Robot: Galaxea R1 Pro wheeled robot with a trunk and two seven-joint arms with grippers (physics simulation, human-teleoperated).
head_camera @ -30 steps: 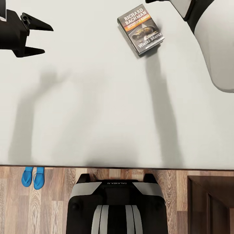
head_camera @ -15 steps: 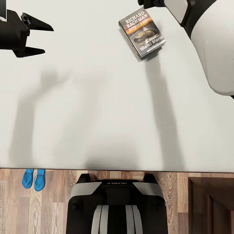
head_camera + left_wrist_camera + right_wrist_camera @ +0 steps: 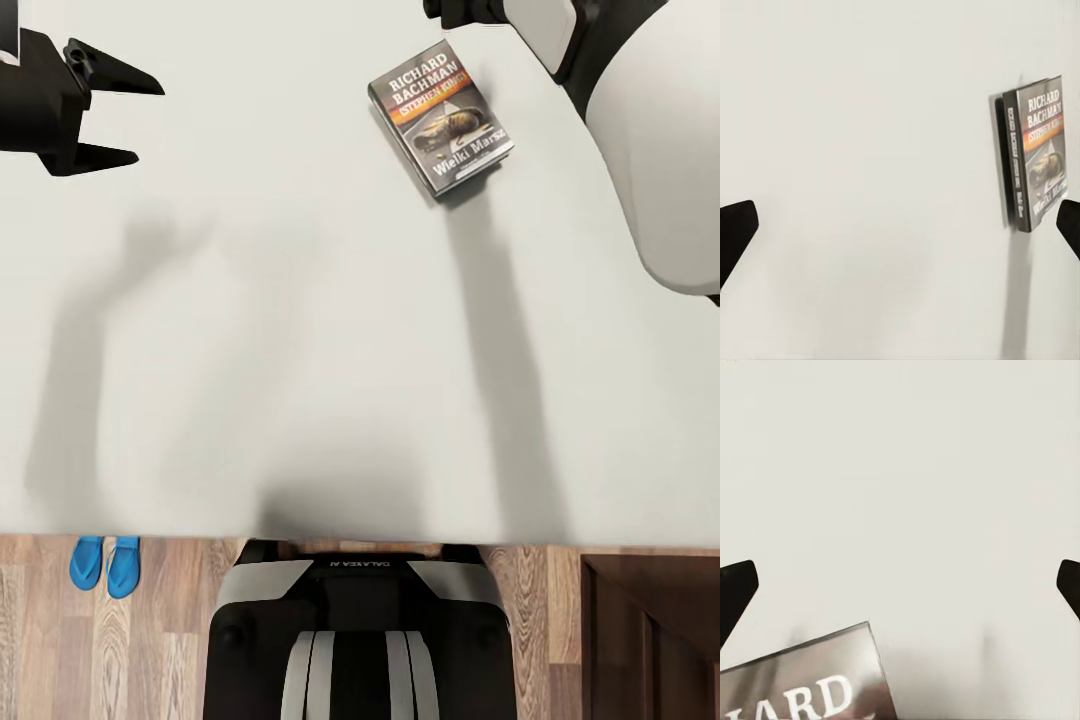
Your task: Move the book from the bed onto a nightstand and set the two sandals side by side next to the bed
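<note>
A: Where's the book (image 3: 441, 118)?

B: Flat on the bed (image 3: 300, 330), cover up, near the far side. The right tool (image 3: 900, 585) hovers just beyond its top edge, jaws spread wide with nothing between them.

A: And the left tool (image 3: 125, 118)?

B: Well apart, also wide open and empty, over bare mattress.

A: What could go wrong?

B: The book is thin and lies flush on a soft, smooth sheet. I'd judge a fingertip could push it away instead of getting under it, or it could slip out on the carry.

A: The room?

B: Wood-plank floor. The two sandals (image 3: 105, 566) lie side by side by the bed; the nightstand (image 3: 650, 640) stands at the robot's right
</note>
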